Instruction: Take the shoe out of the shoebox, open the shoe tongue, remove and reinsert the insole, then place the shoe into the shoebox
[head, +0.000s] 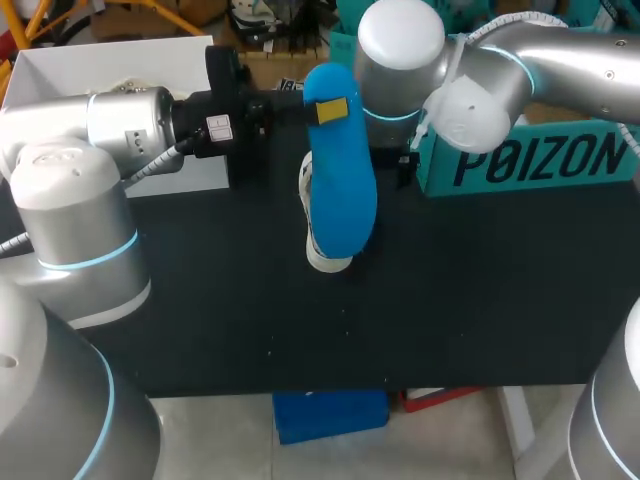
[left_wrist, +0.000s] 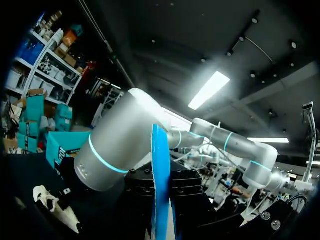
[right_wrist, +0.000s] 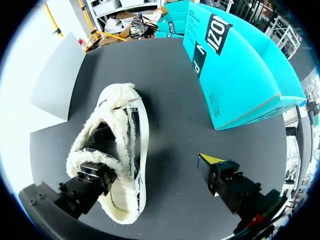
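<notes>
White box: a plain white cardboard box sits at the far left of the black table, clear of the work.
Left gripper: the left gripper has its fingers clamped on one end of the flat bright-blue foam insole and holds it aloft over the shoe, probably lined up for reinsertion.
Shoe: the white fleece-lined low-top shoe lies mid-table outside the shoebox, its opening showing from above.
Right gripper: the right gripper has its fingers wide apart, one at the fleecy collar, likely steadying the shoe, the other over bare table.
Shoebox: the teal cardboard shoebox stands at the right, near the shoe but apart from it.
</notes>
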